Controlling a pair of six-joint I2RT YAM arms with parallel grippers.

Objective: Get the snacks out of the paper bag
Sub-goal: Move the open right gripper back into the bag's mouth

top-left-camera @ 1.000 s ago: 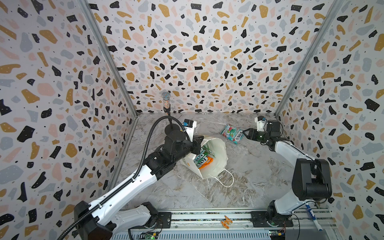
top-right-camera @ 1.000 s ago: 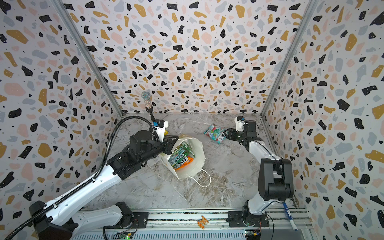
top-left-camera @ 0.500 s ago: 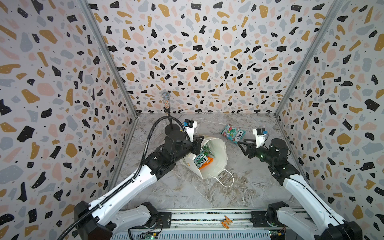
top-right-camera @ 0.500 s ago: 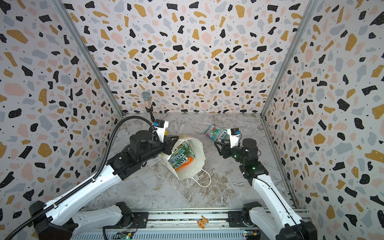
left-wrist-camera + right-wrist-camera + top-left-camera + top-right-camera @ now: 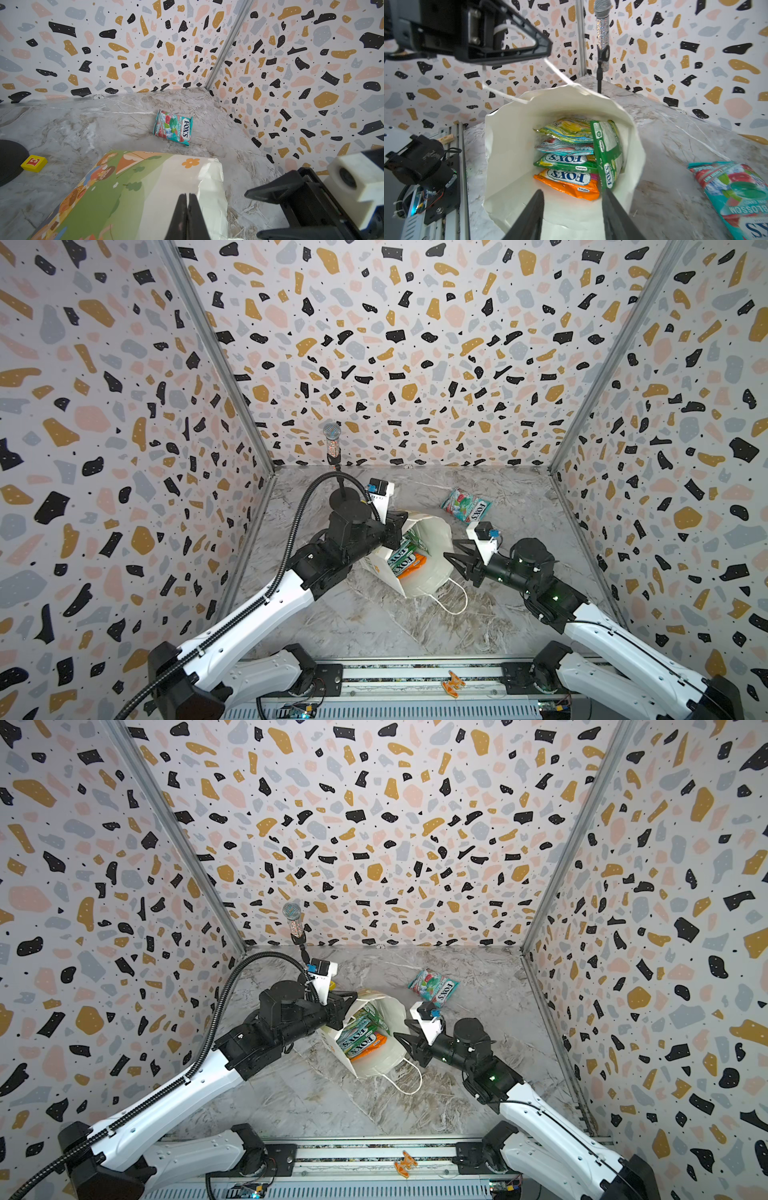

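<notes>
- Counter (image 5: 374, 622): marble-patterned, everything carried on it.
- Paper bag (image 5: 436, 543): white, tilted near counter middle, mouth turned toward right tool (image 5: 451, 548).
- Left tool (image 5: 401, 520): jaws pressed fully together, bag's cord handle pinched, upper rim held up.
- Right tool: jaws parted partway, nothing held, tips placed just at bag mouth.
- Snacks (image 5: 566, 164): five packets seen stacked inside bag, orange one lowest.
- Teal packet (image 5: 465, 504): laid flat on counter behind bag, apart from it.
- Yellow cube (image 5: 34, 163): set just beside black stand base (image 5: 8, 162).
</notes>
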